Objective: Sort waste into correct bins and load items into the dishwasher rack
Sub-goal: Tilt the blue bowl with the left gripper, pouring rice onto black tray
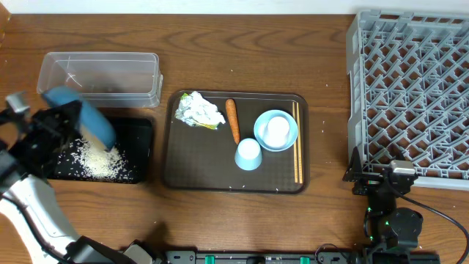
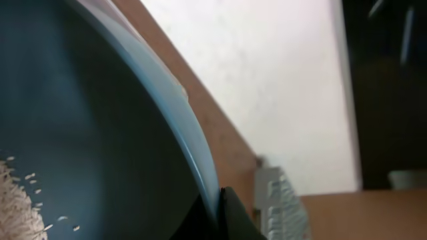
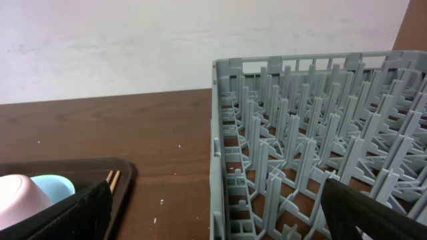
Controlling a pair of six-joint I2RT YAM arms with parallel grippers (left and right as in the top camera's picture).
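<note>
Here, the left fingers were pinched tight on the rim of the large blue bowl, which was tipped over the black tray where rice grains lay heaped. The bowl looked stiff, smooth and probably slippery, heavy for a rim pinch; a deep bite on the rim seemed wise. The right fingers stood spread, holding nothing, beside the dishwasher rack.

Grey rack runs off the right edge

Serving tray on a wooden table
The dark brown serving tray lies mid-table; a white wall rises behind the table.
</note>
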